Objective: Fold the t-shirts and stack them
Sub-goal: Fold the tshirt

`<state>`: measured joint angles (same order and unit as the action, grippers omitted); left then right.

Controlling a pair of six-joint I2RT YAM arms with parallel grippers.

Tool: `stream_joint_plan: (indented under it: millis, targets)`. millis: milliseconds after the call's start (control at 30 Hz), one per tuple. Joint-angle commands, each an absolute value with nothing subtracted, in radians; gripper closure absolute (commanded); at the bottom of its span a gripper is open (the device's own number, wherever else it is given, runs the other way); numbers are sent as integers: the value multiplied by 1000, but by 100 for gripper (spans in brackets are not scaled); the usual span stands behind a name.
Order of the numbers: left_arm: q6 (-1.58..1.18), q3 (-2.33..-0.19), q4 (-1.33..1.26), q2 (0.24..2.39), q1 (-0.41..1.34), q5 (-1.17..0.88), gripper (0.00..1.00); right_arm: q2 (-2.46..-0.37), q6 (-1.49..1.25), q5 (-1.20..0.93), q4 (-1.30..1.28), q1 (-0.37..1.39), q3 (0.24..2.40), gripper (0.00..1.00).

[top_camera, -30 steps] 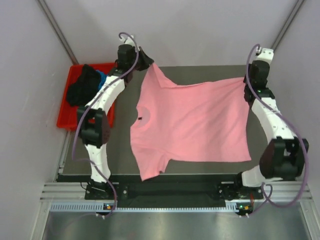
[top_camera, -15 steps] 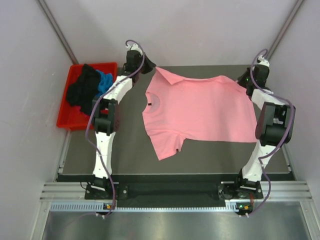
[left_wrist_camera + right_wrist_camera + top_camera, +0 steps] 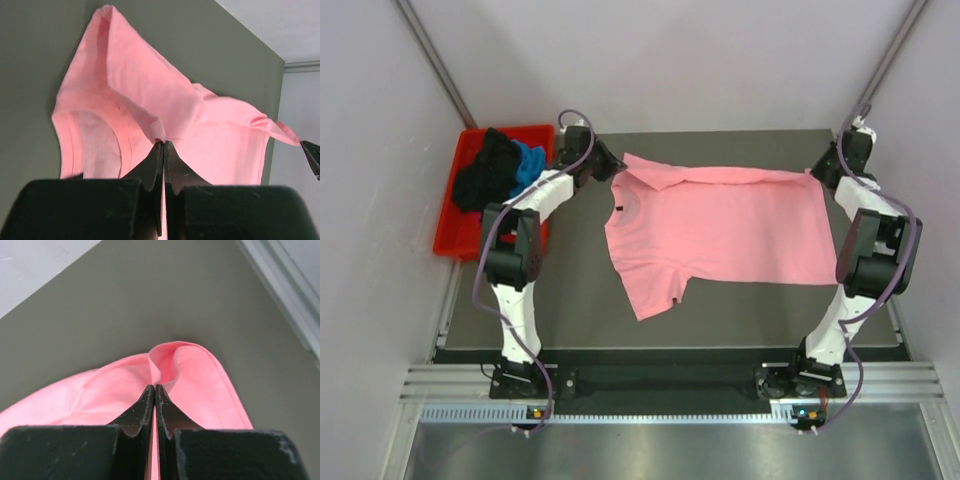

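Top external view shows the light pink t-shirt [image 3: 720, 235] lying on the table [image 3: 570, 300], its far corners pinched in the closed left gripper [image 3: 163, 144] and right gripper [image 3: 153, 387]; being light, limp cloth, it probably sags between grips, so hems and corners suit best.

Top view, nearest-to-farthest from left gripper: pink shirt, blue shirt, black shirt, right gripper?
1. pink shirt, clamped by left gripper.
2. blue shirt, left, in red bin.
3. black shirt, farther left in bin.
4. right gripper, far right.
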<state>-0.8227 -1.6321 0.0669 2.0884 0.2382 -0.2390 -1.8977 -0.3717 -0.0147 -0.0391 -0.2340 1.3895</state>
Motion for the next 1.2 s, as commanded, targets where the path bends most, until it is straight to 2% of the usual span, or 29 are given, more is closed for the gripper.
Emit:
stream_joint_plan:
  millis: [0,567,1167]
  targets:
    - [-859,-1544,77,1959,245,-235,100,-1839,-331,57,-80,-256,1408,100]
    - [-885,-1376,209,1841,250,-256,100,-1878,-348,86,-112,-287,1353,100]
    - [-868,-1241,239,1861,347,-216,100,-1960,-396,156,-147,-321,1321,100]
